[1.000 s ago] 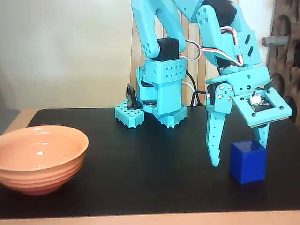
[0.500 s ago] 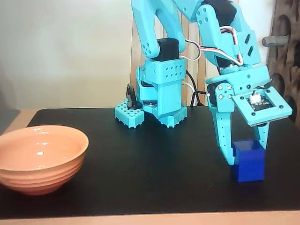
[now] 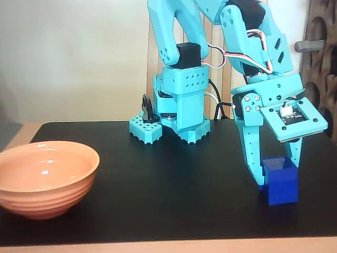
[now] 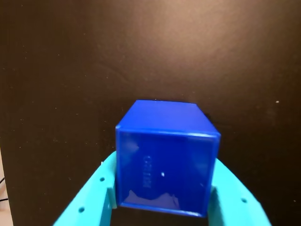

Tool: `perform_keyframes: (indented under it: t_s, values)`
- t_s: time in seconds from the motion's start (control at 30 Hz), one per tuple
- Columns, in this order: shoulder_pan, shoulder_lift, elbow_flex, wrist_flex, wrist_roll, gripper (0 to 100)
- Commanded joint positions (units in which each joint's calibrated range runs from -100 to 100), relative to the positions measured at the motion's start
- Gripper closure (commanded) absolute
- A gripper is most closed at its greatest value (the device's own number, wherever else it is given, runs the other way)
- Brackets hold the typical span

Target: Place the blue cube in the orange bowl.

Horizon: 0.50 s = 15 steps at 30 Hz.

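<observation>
Black matte tabletop [image 3: 158, 200] is carrying the wide glossy peach-orange ridged bowl [image 3: 46, 178] at fixed-view left, empty. Well apart at right, the turquoise two-finger gripper [image 3: 276, 171] is pinching the small deep-blue plastic cube [image 3: 280, 181], apparently resting on the table; lift, carry and release are still pending.

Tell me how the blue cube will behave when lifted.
The blue cube looks rigid with flat sides, so the tool closed around it should hold squarely. Its glossy faces may slip slightly. Probably light; unlikely to roll.
</observation>
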State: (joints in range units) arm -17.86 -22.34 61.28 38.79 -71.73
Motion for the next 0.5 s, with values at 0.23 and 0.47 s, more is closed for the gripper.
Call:
perform_keyframes:
  t_s: [0.23, 0.47]
  values:
    - [1.1, -5.2, -1.4, -1.5, 0.2, 86]
    - [2.1, -12.0, -0.8, -1.5, 0.2, 86]
